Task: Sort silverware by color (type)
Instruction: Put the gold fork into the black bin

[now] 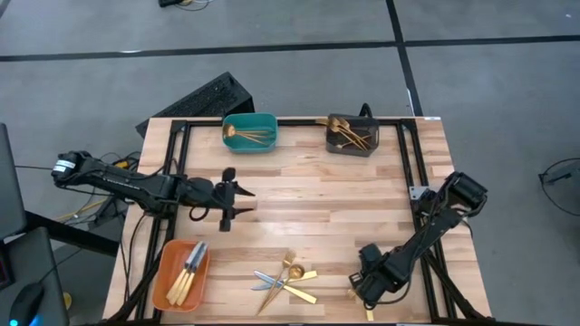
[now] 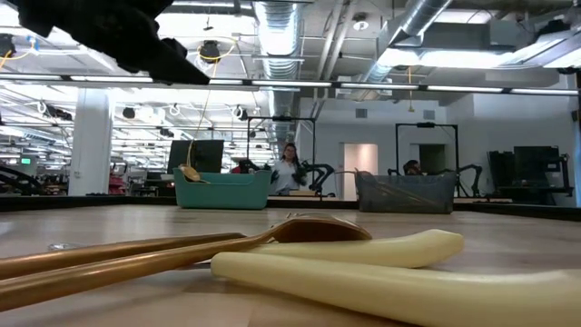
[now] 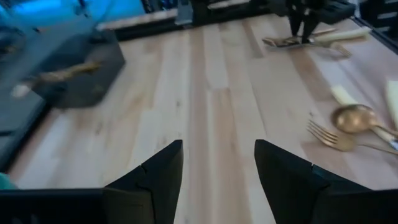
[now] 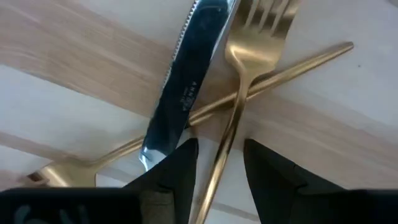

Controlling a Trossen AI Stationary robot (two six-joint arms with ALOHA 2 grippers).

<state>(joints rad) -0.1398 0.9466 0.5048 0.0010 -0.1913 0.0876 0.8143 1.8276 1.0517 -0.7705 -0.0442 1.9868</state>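
Three bins (image 1: pixel 249 132); two arms (image 1: pixel 136 183); loose cutlery (image 1: pixel 288 281) uncountable.

We see even, bright overhead light on the table (image 1: pixel 362 190), with only short soft shadows under both arms. In the low view, ceiling strip lights (image 2: pixel 472 56) glare white, and the near cutlery handles (image 2: pixel 381 272) are soft and out of focus. The left wrist view is smeared, perhaps by motion, with a blue cast at its far corner. In the right wrist view the knife blade (image 4: pixel 186 74) mirrors dark, and the fork (image 4: pixel 249 56) shines.
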